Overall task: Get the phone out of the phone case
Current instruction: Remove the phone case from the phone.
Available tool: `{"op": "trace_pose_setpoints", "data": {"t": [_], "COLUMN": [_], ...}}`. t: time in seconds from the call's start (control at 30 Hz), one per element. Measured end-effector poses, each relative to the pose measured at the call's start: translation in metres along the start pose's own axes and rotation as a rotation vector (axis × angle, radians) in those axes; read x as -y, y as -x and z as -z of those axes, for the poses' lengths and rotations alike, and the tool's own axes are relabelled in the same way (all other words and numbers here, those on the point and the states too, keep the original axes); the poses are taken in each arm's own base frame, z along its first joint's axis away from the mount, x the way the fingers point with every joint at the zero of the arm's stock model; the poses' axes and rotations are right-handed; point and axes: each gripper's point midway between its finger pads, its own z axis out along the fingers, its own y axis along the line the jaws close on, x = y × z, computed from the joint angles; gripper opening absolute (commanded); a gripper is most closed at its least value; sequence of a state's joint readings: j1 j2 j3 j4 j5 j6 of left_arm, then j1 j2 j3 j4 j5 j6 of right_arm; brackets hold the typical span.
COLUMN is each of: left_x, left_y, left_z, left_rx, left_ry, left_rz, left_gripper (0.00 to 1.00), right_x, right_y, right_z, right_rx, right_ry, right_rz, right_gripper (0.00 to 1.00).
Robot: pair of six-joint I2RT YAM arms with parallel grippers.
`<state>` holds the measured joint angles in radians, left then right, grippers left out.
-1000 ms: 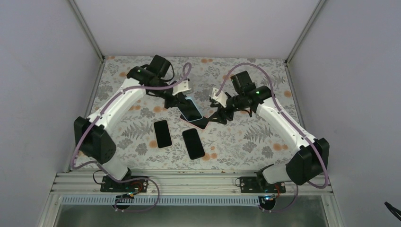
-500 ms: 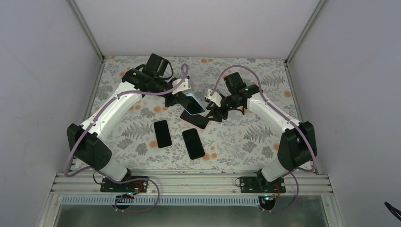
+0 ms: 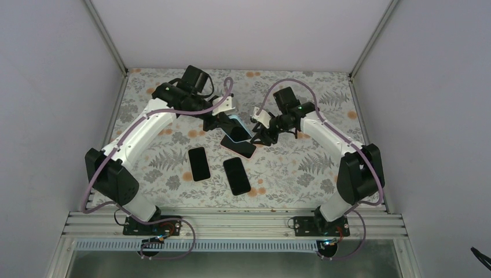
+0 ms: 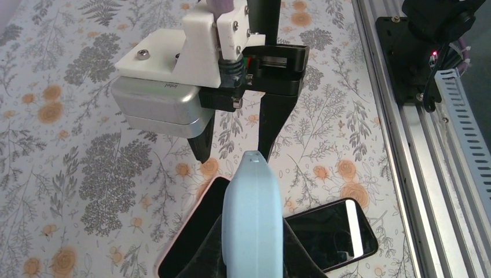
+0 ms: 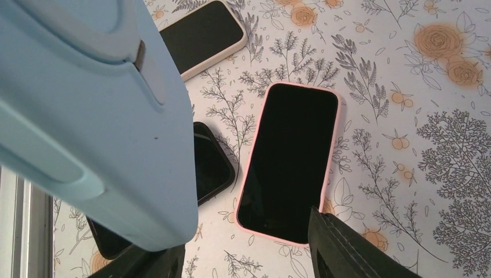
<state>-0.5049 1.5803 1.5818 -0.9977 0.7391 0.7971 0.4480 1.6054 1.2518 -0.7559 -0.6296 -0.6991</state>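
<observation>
Nearest the table's [image 3: 301,179] front edge, past the two arm bases: a dark phone [image 3: 199,163] lay flat toward the left, screen up. A second dark phone [image 3: 237,175] lay flat nearer the middle, beside the first but not touching it.

Just beyond those, around the table's centre: a pink-cased phone [image 3: 243,149], flat, screen up, angled across the flowered cloth.

Above its far end, the left gripper [image 3: 224,124] was clamped tight on the light-blue phone case [image 4: 253,220], holding it tilted and clear of the table. Seen from the left wrist, the case stood edge-on between the fingers. The phone [image 3: 237,131] sat inside the case, dark screen framed by the blue rim.

Close on the right of the case: the right gripper [image 3: 259,138], jaws standing plainly apart, with nothing pinched between them. From its own wrist the blue back of the case filled the left of the view. The case's lower corner hung just above one finger [image 5: 145,263]. The other finger [image 5: 347,249] was well clear of the case, over the near end of the pink-cased phone. Whether the first finger touched the case, I could not tell.

Both arms reached in from the front edge with elbows out, and the grippers met short of the far edge.
</observation>
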Motion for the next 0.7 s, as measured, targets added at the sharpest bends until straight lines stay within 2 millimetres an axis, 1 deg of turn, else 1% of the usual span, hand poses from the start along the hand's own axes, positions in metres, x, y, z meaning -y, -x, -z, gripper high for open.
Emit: {"op": "trace_pose_setpoints", "data": {"t": [0.27, 0.5, 0.63, 0.7], "left_x": [-0.006, -0.006, -0.011, -0.010], "left_y": [0.005, 0.006, 0.006, 0.006], "left_z": [0.002, 0.002, 0.001, 0.001], "left_rx": [0.004, -0.004, -0.024, -0.030], "left_ry": [0.028, 0.034, 0.054, 0.049], "left_rz": [-0.020, -0.038, -0.066, -0.067], "left_gripper": [0.02, 0.02, 0.02, 0.02], "right_x": [0.012, 0.017, 0.028, 0.038], "right_y": [0.004, 0.006, 0.008, 0.011], "right_z": [0.004, 0.003, -0.001, -0.002], "right_rx": [0.015, 0.001, -0.023, -0.039], "right_ry": [-0.008, -0.009, -0.017, -0.036], "right_rz": [-0.015, -0.038, -0.053, -0.059], "right_gripper": [0.54, 0.54, 0.54, 0.54]}}
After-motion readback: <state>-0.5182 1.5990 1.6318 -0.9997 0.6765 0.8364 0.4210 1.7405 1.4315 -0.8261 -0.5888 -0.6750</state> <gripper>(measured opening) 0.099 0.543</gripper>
